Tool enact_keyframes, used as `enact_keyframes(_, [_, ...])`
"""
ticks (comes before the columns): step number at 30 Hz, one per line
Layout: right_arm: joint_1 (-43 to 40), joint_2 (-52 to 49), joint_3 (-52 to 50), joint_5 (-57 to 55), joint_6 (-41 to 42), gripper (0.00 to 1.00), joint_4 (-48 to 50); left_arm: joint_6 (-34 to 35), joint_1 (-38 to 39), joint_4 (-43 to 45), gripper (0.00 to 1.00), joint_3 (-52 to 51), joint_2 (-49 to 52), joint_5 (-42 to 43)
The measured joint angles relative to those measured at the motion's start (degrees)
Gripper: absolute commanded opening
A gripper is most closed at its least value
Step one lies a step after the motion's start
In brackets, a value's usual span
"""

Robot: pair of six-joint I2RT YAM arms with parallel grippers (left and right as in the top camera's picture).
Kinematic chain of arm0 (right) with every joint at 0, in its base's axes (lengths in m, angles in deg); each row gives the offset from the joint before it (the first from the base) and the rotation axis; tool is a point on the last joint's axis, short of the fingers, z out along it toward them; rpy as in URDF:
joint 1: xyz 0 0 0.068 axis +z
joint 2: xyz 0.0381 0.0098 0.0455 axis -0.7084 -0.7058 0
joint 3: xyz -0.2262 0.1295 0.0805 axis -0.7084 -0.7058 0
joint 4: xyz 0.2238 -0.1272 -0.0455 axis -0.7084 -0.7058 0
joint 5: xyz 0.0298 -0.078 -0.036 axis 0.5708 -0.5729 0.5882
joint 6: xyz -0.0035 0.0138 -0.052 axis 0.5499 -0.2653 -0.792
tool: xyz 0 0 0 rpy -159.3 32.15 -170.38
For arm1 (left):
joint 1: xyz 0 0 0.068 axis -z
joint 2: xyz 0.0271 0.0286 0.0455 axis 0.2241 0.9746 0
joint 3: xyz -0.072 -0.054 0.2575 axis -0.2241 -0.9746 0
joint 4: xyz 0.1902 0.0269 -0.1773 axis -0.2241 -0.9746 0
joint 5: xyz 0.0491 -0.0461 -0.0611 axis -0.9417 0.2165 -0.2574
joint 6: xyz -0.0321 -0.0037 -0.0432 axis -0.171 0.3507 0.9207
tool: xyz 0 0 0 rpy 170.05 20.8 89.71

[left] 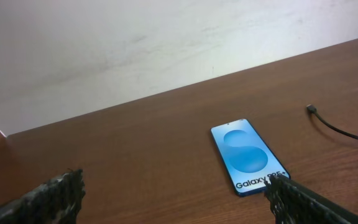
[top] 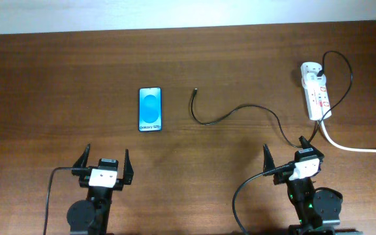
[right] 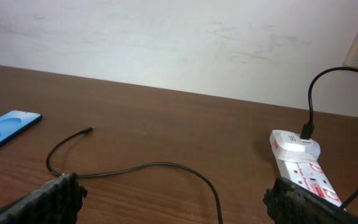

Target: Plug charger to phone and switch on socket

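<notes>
The black-framed, blue-screened smartphone [top: 150,109] lies flat on the brown wooden table [top: 57,78]. The thin black charger cable [top: 240,109] ends near it, not touching. The white power strip [top: 316,91] lies at the far right, and the left gripper [top: 106,153] and right gripper [top: 284,149] both gape wide, empty.

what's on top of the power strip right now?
A white adapter is plugged in at the far end of the socket, with the charger cable running into it. Red switch marks show along the rest. The outlet under the adapter is covered.

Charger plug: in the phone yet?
Out. The charger plug lies loose on the table, clearly apart from the phone.
</notes>
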Motion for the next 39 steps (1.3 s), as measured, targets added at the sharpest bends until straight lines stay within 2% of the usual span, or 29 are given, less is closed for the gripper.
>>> enact_keyframes(32, [0.00,0.00,0.00,0.00,-0.07,0.98,0.02,0.00,0.00,0.09,1.00,0.00,0.00,0.26])
enact_keyframes(39, [0.00,0.00,0.00,0.00,-0.04,0.98,0.00,0.00,0.00,0.85,0.99,0.00,0.00,4.46])
